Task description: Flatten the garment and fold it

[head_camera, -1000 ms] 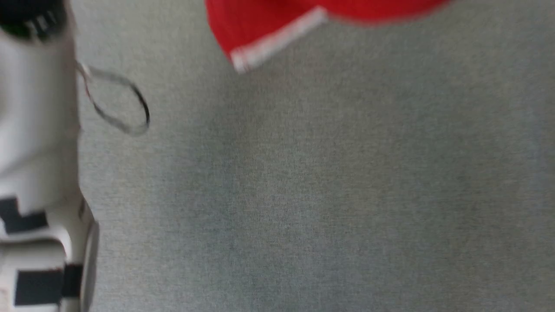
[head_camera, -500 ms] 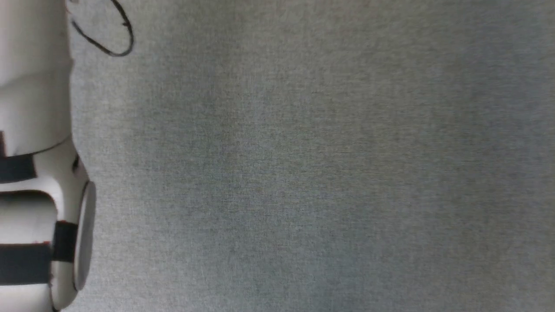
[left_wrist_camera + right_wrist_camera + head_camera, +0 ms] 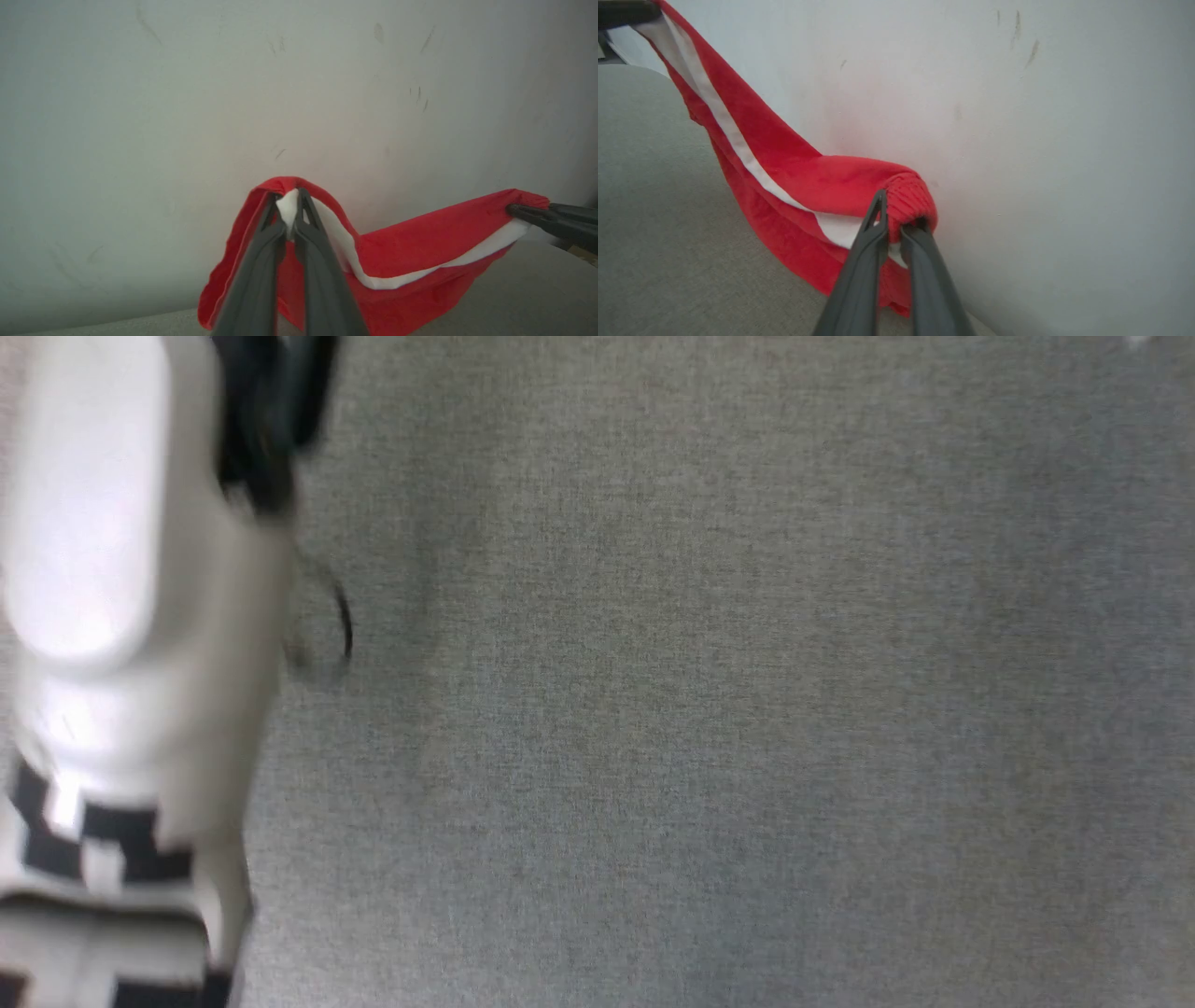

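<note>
Wall (image 3: pixel 187 93) just behind garment (image 3: pixel 420 242); grey surface (image 3: pixel 747 709) free.

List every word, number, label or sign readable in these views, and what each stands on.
No text can be read.
On the garment: red cloth with a white stripe; no print on the folds that show.
On the pale forearm: black blocks, blurred; no letters made out.
On the wall: scuff marks, no writing.

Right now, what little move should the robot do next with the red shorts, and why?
Probably move the two arms slightly apart. The left gripper and right gripper each pinch the shorts, which sag between them above the grey surface, so they aren't flat yet.
</note>
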You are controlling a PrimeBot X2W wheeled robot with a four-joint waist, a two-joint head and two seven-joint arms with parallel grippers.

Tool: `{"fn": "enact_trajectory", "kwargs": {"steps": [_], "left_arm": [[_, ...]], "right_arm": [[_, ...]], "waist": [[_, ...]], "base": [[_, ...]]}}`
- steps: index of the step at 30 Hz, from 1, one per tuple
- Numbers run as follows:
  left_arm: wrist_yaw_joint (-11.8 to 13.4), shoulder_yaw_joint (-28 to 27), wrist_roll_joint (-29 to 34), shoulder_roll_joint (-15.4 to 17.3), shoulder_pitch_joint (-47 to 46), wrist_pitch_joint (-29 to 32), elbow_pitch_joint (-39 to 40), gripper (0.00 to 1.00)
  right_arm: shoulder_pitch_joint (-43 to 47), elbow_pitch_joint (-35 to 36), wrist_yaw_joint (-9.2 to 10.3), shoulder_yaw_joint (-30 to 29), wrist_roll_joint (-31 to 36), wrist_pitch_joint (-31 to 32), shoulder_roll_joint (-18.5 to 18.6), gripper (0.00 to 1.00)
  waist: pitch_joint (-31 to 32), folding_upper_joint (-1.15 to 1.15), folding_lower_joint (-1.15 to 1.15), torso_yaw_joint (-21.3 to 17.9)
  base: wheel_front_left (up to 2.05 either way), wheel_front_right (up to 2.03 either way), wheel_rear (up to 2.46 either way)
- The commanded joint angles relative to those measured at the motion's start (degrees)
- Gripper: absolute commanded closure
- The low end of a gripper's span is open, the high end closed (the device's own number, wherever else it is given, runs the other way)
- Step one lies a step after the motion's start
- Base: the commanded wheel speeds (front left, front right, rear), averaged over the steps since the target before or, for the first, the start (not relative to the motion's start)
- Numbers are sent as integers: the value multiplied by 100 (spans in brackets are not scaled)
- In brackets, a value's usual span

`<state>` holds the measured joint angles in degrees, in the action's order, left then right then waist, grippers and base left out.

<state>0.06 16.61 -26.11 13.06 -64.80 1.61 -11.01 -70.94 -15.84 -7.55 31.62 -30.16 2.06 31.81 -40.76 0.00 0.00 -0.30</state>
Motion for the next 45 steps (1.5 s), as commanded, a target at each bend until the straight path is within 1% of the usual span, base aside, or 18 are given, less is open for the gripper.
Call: {"fn": "enact_trajectory", "kwargs": {"steps": [1, 5, 9, 11, 14, 18, 20, 23, 29, 33, 41, 45], "left_arm": [[-9, 10, -68, 24, 217, 27, 109, 100], [189, 19, -263, 105, 1353, 266, 1010, 100], [445, -30, -323, 287, 2432, 411, 1729, 100], [570, -69, -359, 350, 2928, 437, 1982, 100], [722, -97, -502, 347, 3643, 468, 2283, 100], [828, -36, -709, 308, 4485, 525, 2520, 100], [850, 27, -833, 276, 4866, 570, 2563, 100], [848, 153, -963, 317, 5390, 704, 2560, 100], [762, 432, -1304, 477, 6252, 1165, 2447, 100], [769, 529, -1536, 584, 6723, 1453, 2434, 100], [860, 608, -1954, 791, 7543, 1909, 2800, 100], [919, 591, -2056, 823, 7834, 1922, 3062, 100]], "right_arm": [[200, 98, 6, -7, -78, -20, 68, 100], [1266, 847, 6, -224, -419, 36, 289, 100], [2464, 1404, 6, -618, -534, 139, 356, 100], [3041, 1601, 6, -838, -528, 197, 308, 100], [3822, 1817, 6, -1165, -517, 285, 142, 100], [4694, 1950, 6, -1502, -508, 400, -123, 100], [5075, 1978, 6, -1614, -491, 447, -259, 100], [5573, 2003, 6, -1782, -488, 476, -469, 100], [6434, 2053, 6, -1991, -381, 606, -673, 100], [6991, 2102, 6, -2184, -375, 768, -812, 100], [7978, 2450, 6, -2247, -529, 1334, -883, 100], [8337, 2649, 6, -2372, -603, 1622, -885, 100]], "waist": [[165, 0, 0, -39], [471, 0, 0, -87], [777, 0, 0, -130], [930, 0, 0, -158], [1148, 0, 0, -182], [1438, 0, 0, -180], [1604, 0, 0, -174], [1829, 0, 0, -157], [2226, 0, 0, -61], [2506, 0, 0, 12], [2852, 0, 0, -2], [2954, 0, 0, -61]], "base": [[0, 0, 0], [0, 0, 0], [0, 0, 0], [0, 0, 0], [0, 0, 0], [0, 0, 0], [0, 0, 0], [0, 0, 0], [0, 0, 0], [0, 0, 0], [0, 0, 0], [0, 0, 0]]}}
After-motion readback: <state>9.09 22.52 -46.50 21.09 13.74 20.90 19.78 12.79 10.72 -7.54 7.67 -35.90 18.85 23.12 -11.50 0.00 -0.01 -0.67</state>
